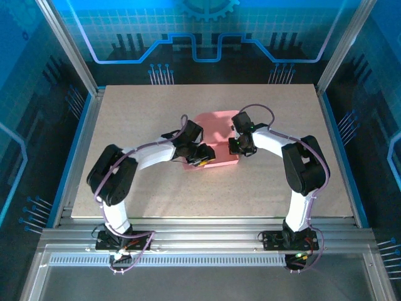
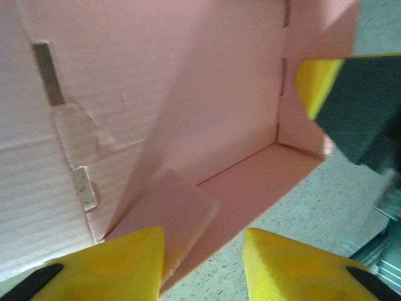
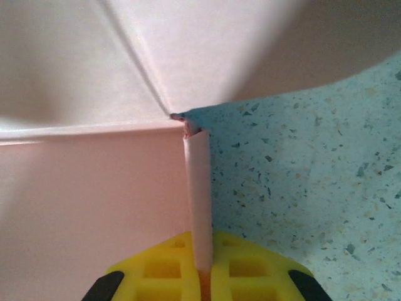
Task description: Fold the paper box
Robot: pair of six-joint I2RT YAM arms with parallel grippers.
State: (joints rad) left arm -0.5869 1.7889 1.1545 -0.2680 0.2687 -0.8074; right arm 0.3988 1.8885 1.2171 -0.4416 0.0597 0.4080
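Observation:
The pink paper box (image 1: pixel 216 133) lies partly folded at the table's centre, between both arms. In the left wrist view its floor and raised walls (image 2: pixel 207 94) show, with a small pink flap (image 2: pixel 172 207) leaning against the left finger. My left gripper (image 2: pixel 203 244) is open at the box's near edge (image 1: pixel 203 160), nothing clamped between its yellow fingers. My right gripper (image 3: pixel 202 254) is shut on an upright pink wall flap (image 3: pixel 199 188) at the box's right corner (image 1: pixel 237 145). One of its yellow fingertips (image 2: pixel 316 81) shows in the left wrist view.
The speckled beige table (image 1: pixel 150 106) has bare room all round the box. Metal frame posts (image 1: pixel 69 44) and rails (image 1: pixel 207 238) border the table. Both arms bend inward over the middle.

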